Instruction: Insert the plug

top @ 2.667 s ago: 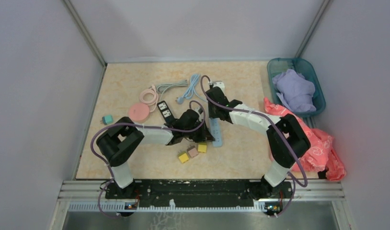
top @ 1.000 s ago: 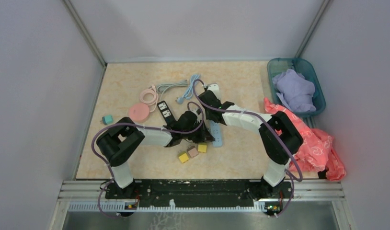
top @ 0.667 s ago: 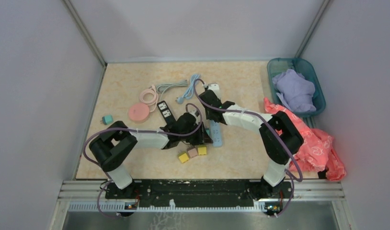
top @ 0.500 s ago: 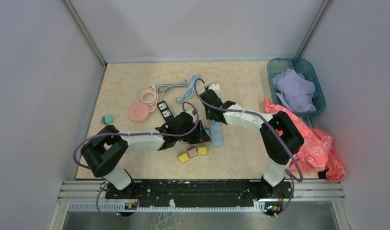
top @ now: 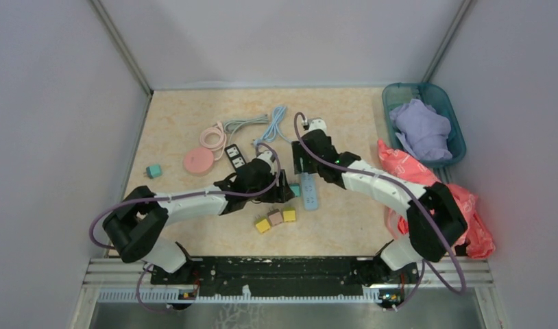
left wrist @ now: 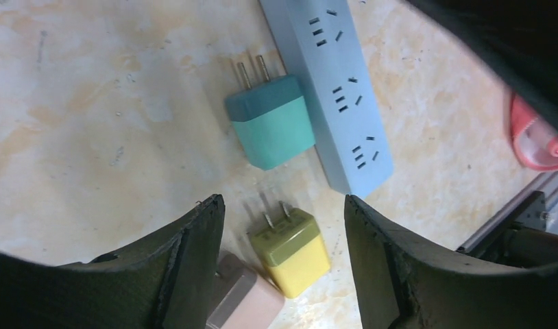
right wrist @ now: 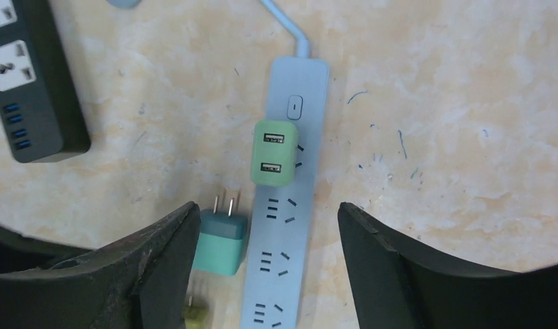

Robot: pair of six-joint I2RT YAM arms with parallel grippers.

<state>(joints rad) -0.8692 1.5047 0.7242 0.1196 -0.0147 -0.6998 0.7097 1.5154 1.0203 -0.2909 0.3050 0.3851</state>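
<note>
The green USB charger (right wrist: 275, 153) stands on the light-blue power strip (right wrist: 300, 226), in the socket next to its switch, so its insertion looks done. Inserting the teal plug still seems left. The right gripper (right wrist: 267, 209) hangs above it, fingers apart and empty. The left gripper (left wrist: 282, 202) is also spread, holding nothing. The loose teal plug (left wrist: 271, 130) lies at the charger's 7 o'clock, just beside the strip. Whether the prongs are fully home is hidden, and the strip's near end is cut off.

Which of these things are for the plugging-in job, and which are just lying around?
For the job: blue power strip, green plug sitting on it, teal plug beside it.
Lying about: yellow plug, black power strip, pink disc, basket, red bag.
</note>
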